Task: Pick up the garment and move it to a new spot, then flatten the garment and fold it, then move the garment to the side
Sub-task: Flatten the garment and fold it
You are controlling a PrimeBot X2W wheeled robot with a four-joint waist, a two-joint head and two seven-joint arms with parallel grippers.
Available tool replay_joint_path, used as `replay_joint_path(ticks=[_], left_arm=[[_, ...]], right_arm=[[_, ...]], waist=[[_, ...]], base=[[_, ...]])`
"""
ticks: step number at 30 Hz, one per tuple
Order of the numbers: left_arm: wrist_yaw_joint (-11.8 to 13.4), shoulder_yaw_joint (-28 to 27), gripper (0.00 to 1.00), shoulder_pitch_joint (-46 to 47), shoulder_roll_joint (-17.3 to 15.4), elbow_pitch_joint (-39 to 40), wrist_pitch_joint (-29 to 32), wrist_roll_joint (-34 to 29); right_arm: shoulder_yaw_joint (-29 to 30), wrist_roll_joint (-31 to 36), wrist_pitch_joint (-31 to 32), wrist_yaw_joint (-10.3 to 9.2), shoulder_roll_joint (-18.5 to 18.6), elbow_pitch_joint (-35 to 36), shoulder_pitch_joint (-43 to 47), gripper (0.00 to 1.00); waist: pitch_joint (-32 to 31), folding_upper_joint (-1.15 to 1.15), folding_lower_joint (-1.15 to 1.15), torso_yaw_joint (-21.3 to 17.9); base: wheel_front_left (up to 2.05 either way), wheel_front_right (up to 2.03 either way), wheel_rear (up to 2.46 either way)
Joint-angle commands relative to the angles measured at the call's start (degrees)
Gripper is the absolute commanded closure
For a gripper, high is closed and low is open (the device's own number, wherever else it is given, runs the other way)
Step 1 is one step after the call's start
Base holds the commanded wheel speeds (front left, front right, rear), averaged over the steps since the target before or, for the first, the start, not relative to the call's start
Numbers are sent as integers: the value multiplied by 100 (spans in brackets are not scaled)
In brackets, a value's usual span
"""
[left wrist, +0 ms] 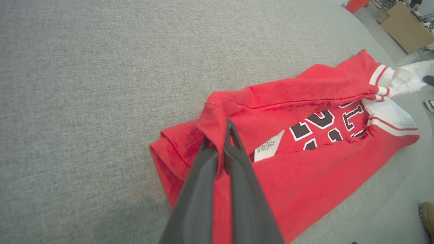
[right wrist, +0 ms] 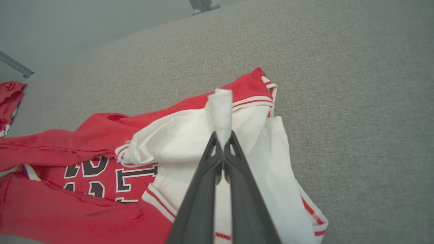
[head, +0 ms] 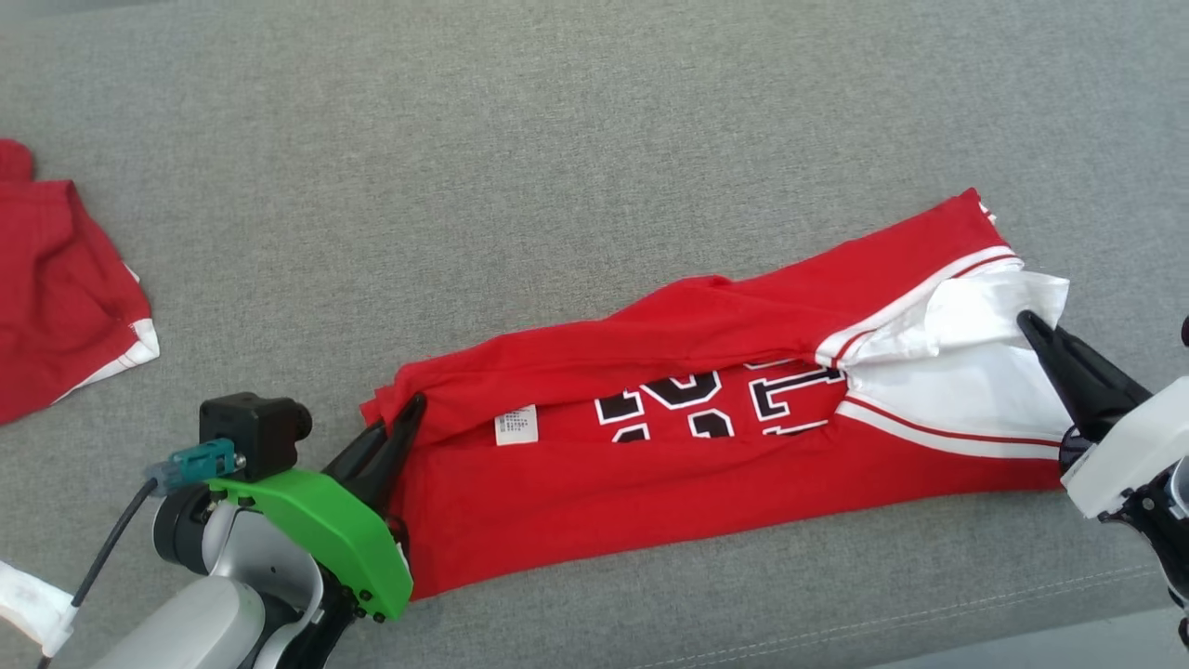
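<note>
While left fingers (left wrist: pixel 198 189) pinch garment (left wrist: pixel 305 176), box (left wrist: pixel 403 27) beyond

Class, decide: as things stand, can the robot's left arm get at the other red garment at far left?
Probably not yet. The left gripper is shut on the jersey and must let go first; nothing lies between it and the other red garment.

Lettering (head: pixel 715 404) and label (head: pixel 516 425) on garment (head: pixel 650 502) are illegible.

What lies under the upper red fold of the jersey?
Under the red fold, black lettering and a white label show; the lettering's upper part is covered.
</note>
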State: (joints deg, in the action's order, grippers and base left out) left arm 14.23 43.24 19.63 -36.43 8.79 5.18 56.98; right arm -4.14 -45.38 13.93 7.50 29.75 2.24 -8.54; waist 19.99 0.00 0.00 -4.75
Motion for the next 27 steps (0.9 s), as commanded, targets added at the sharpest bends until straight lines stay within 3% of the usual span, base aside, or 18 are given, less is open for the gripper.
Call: replay_joint_path(ticks=[1, 13, 17, 21, 22, 23, 24, 25, 27], left_arm=[[28, -49, 100, -116, 22, -28, -105, 56], [355, -98, 100, -700, -130, 434, -478, -48], [448, -6, 100, -873, -180, 261, -516, -122], [361, 58, 100, -943, -28, 100, -532, -35], [343, 53, 87, -936, -6, 74, -546, -24], [326, 59, 61, -926, 16, 51, -554, -23], [310, 76, 0, -917, 32, 31, -553, -20], [288, 74, 0, -917, 70, 19, -559, 17], [244, 137, 0, -885, 51, 0, -527, -32]], right_arm=[[33, 55, -79, -2, -85, 45, 81, 100], [53, 113, -28, -2, -236, 130, 469, 100], [18, 224, 32, -1, -202, 4, 550, 100], [-71, 256, 97, -2, -201, -113, 551, 100], [-76, 260, 86, -2, -202, -124, 530, 100], [-92, 269, 109, -1, -188, -144, 516, 100], [-103, 291, 149, -2, -155, -162, 503, 86], [-89, 319, 157, -2, -114, -174, 492, 4], [-80, 348, 257, -2, -59, -186, 508, 0]], waist=[[-58, 0, 0, -83], [-90, 0, 0, -94], [-82, 0, 0, -69], [-71, 0, 0, -38], [-66, 0, 0, -34], [-64, 0, 0, -29], [-61, 0, 0, -27], [-58, 0, 0, -25], [-60, 0, 0, -20]], base=[[0, 0, 0], [0, 0, 0], [0, 0, 0], [0, 0, 0], [0, 0, 0], [0, 0, 0], [0, 0, 0], [0, 0, 0], [0, 0, 0]])
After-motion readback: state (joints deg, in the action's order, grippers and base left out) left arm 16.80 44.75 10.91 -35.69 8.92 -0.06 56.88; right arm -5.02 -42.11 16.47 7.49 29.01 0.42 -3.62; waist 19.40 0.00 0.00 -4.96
